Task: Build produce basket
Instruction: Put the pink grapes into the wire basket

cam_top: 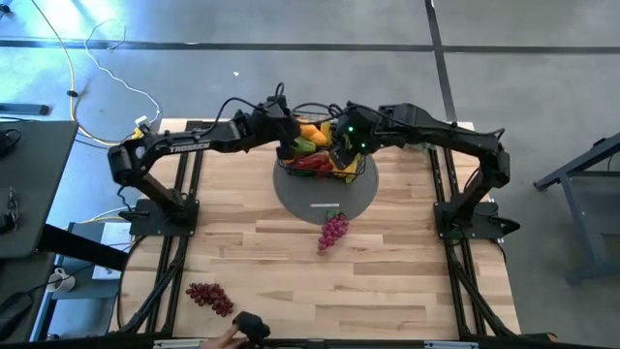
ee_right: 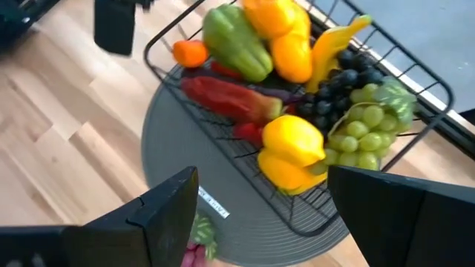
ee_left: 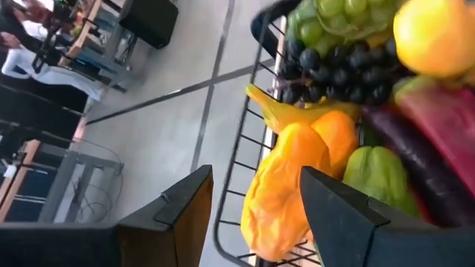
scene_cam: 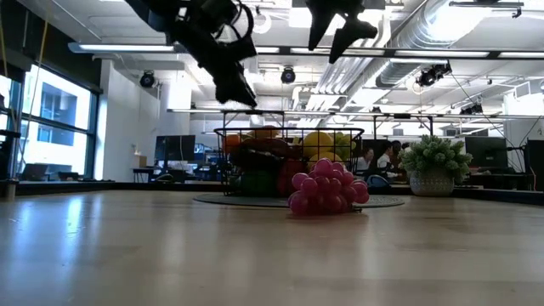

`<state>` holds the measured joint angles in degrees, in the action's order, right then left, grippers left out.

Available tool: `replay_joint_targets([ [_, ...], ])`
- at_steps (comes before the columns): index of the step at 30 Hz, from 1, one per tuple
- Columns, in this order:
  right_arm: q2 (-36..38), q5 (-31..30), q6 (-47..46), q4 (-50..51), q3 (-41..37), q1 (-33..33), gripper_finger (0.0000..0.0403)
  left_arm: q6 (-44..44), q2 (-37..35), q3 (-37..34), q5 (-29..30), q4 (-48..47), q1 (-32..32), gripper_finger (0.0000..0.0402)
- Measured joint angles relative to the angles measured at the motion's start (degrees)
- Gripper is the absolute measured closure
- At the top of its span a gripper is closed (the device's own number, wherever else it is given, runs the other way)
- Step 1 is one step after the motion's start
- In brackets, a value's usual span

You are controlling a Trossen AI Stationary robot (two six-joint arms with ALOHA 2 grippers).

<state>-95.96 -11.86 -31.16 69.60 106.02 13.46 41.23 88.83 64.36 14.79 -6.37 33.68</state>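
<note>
The flat grey round disc [cam_top: 325,194] lies at upper centre of the high view, carrying the black wire-mesh basket [cam_top: 325,145] piled with toy produce [ee_right: 286,144]. Both grippers hover over it — left gripper [ee_left: 256,200] fingers apart above the orange pepper [ee_left: 286,189], right gripper [ee_right: 263,208] open too. A magenta grape bunch [cam_top: 332,231] rests just below the disc.

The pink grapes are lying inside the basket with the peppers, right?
Not quite. The pink grapes lie outside the basket, on the table at the grey disc's edge. The high view shows it. The peppers are in the basket.
</note>
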Motion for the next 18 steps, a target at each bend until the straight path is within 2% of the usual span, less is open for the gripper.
replay_joint_targets([
  [6,0.0,0.3,-2.0,0.0,0.0,-2.9,0.0121,-3.4,-5.1,0.0,0.5,-4.4,-1.1,0.0211],
  [10,0.0,3.5,-1.9,0.0,0.0,-3.7,0.0121,-2.9,-8.7,0.0,0.7,-10.4,-2.9,0.0211],
  [13,-0.4,5.1,0.0,0.0,0.0,-4.1,0.0121,-4.1,-11.1,0.0,0.6,-15.7,-4.7,0.0211],
  [18,-2.4,8.6,7.9,0.1,0.0,-4.2,0.0121,-11.0,-14.9,0.0,0.1,-23.9,-8.0,0.0211],
])
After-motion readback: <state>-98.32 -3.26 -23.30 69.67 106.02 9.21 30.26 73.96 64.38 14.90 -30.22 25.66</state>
